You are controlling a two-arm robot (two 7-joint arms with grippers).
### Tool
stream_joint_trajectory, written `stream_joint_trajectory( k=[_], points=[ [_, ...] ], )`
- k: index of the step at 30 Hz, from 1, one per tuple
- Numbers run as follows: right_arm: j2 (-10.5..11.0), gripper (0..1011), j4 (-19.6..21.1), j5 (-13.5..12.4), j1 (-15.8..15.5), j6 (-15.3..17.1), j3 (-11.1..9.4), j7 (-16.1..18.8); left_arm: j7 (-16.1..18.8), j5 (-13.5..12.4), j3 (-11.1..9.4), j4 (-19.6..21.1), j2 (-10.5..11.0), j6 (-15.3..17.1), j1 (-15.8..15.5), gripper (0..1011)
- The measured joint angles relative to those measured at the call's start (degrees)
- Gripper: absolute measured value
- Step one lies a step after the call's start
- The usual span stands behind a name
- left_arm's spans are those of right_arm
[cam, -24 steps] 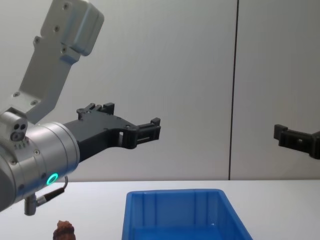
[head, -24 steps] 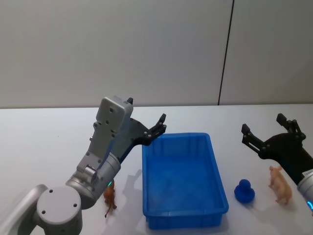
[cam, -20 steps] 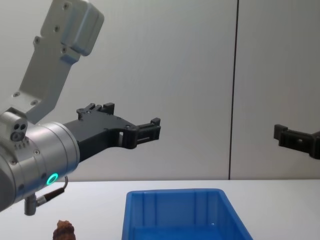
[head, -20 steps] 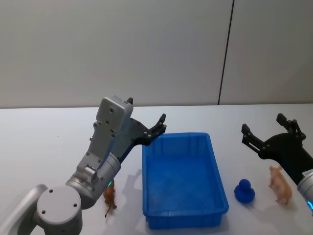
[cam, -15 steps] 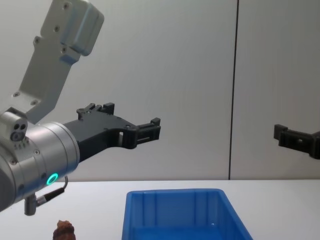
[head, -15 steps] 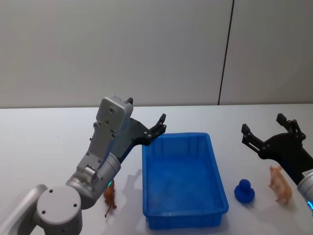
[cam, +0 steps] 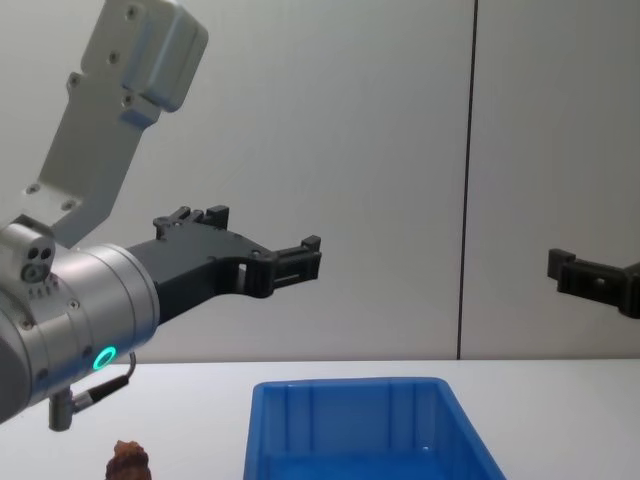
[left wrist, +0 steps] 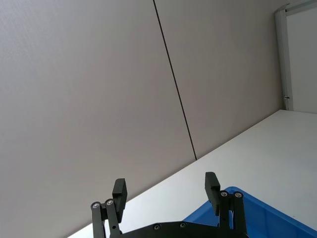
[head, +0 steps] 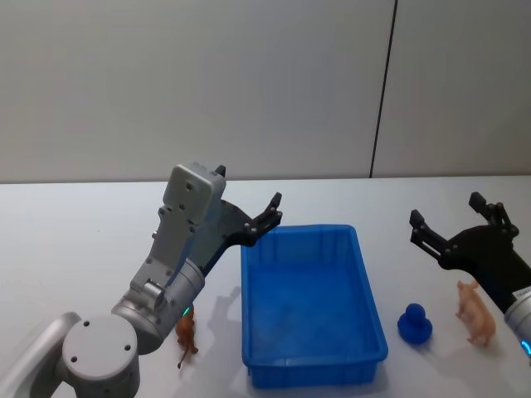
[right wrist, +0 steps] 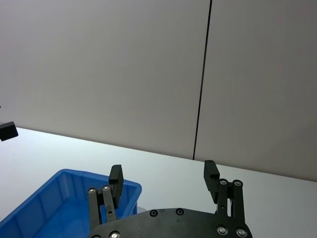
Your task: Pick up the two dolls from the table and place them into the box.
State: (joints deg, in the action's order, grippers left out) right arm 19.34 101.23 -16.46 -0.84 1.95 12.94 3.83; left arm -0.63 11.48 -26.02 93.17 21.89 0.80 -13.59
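The blue box (head: 314, 365) sits on the white table (head: 83, 249) in front of me. A reddish-brown doll (head: 186, 335) stands left of the box's near corner, and its top shows in the chest view (cam: 128, 459). A pale pink pig-shaped doll (head: 476, 312) stands far right. My left gripper (head: 272, 211) hangs open in the air over the box's far left corner, well above the brown doll. My right gripper (head: 446, 212) is open too, raised above and behind the pink doll. The wrist views show both the left gripper (left wrist: 166, 191) and the right gripper (right wrist: 163, 176) holding nothing.
A small blue duck-like toy (head: 414, 323) sits on the table between the box and the pink doll. The box (cam: 345, 383) looks empty inside. A grey wall with a dark vertical seam stands behind the table.
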Motion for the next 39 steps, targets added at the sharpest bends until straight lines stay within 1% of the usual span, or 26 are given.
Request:
stream_joint_trajectory(
  k=[18, 23, 27, 30, 35, 36, 37, 39],
  points=[
    [0.01, 1001, 0.00, 0.00, -0.01, 0.00, 0.00, 0.00, 0.00, 0.00, 0.00, 0.00, 0.00, 0.00, 0.00, 1001],
    [0.73, 1001, 0.58, -0.30, -0.95, 0.00, -0.44, -0.54, 0.00, 0.00, 0.00, 0.00, 0.00, 0.00, 0.00, 1001],
    [2.04, 1001, 1.82, -0.81, -2.56, 0.03, -1.22, -1.90, 0.00, 0.00, 0.00, 0.00, 0.00, 0.00, 0.00, 1001],
    [3.79, 1001, 3.40, -1.21, -4.81, 0.25, -2.31, -3.66, 0.00, 0.00, 0.00, 0.00, 0.00, 0.00, 0.00, 1001],
    [5.54, 1001, 4.92, -1.48, -7.19, 0.91, -3.43, -5.90, 0.00, 0.00, 0.00, 0.00, 0.00, 0.00, 0.00, 1001],
    [6.30, 1001, 5.62, -1.53, -8.29, 1.42, -3.95, -6.95, -0.01, 0.00, 0.00, 0.00, 0.00, 0.00, 0.00, 1001],
    [6.60, 1001, 5.87, -1.54, -8.74, 1.67, -4.16, -7.28, 0.00, 0.00, 0.00, 0.00, 0.00, 0.00, 0.00, 1001],
    [7.81, 1001, 6.89, -1.54, -10.50, 3.07, -5.07, -9.38, 0.00, 0.00, 0.00, 0.00, 0.00, 0.00, 0.00, 1001]
  ],
)
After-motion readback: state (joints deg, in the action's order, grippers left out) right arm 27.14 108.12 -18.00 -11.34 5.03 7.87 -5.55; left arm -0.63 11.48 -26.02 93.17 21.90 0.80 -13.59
